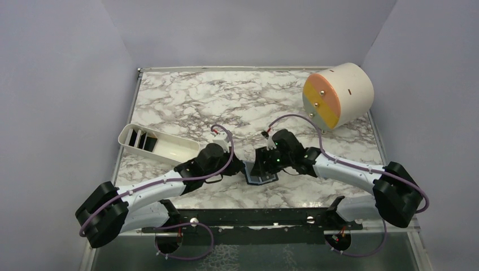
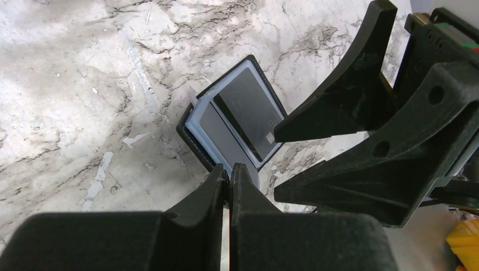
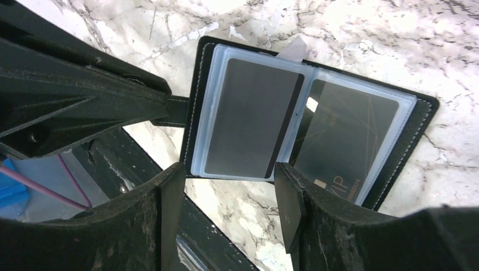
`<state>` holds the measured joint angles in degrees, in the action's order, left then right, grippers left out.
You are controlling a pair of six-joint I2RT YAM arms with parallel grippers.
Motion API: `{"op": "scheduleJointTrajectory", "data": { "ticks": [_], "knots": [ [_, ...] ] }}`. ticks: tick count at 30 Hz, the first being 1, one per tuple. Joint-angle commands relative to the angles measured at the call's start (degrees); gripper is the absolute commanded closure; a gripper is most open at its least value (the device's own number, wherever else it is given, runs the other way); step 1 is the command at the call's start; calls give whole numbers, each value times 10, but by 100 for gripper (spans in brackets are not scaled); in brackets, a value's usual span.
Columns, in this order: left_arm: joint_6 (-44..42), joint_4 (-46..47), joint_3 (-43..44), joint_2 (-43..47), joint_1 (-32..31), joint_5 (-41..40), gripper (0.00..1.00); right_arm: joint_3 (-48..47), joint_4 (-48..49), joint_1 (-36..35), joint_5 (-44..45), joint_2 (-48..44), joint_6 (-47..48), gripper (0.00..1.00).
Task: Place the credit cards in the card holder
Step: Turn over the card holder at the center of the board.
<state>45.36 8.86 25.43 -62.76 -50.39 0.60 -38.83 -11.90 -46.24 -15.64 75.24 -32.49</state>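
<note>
White tray (image 1: 172,148): sits by the left edge of the tabletop (image 1: 226,96). Dark credit cards (image 1: 141,138) stand at one end of it, not yet in the holder.
Left fingers (image 2: 229,179): closed, and they appear to pinch the side tab of the card holder (image 3: 421,121).
Left-side risk: the tab is narrow. If the pinch slips, the cover could fold shut or skid when a card is pushed in.
Card holder: lies open, sleeves up, near the middle of the near edge.
Grey card (image 3: 248,121): in one clear sleeve. Whether it is fully seated cannot be told.
Black card (image 3: 350,141): in the neighbouring sleeve, gold lettering showing.
Right fingers (image 1: 265,164): spread apart and gripping nothing, low over the grey card. Neither tip seems to touch the sleeve.
Right-side risk: a tip catching the sleeve lip as the hand moves could drag the grey card out or tug the holder from the left pinch. The two sets of fingers are also close enough to knock together.
Drum (image 1: 339,96): at the far right corner, well apart, no likely hazard.
</note>
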Motion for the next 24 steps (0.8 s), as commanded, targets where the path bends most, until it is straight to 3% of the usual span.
{"op": "scheduleJointTrajectory", "data": {
  "ticks": [1, 24],
  "knots": [
    [16, 33, 1, 12, -2, 5, 100, -8, 19, -15, 1, -11, -2, 40],
    [23, 33, -1, 39, -3, -2, 100, -47, 3, -79, 79, 22, -14, 41]
  ]
}}
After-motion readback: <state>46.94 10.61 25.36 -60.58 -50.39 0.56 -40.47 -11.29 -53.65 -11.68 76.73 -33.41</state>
